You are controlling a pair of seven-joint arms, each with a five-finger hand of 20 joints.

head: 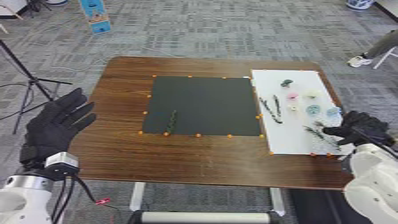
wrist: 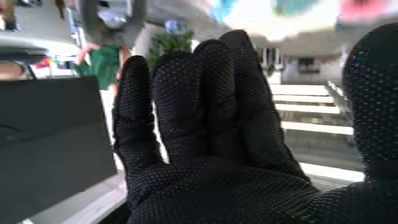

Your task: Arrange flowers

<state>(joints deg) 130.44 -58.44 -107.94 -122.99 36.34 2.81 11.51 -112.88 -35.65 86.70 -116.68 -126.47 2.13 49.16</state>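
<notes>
One green stem (head: 172,122) lies on the black sheet (head: 213,102), and a feathery sprig (head: 314,132) lies on the white sheet (head: 291,144), close by my right hand (head: 357,127), which is empty with straight fingers. I think I should pinch this sprig softly and lift it straight, not disturbing the blue flower (head: 313,109). My left hand (head: 55,122), fingers loose, can wait.
</notes>
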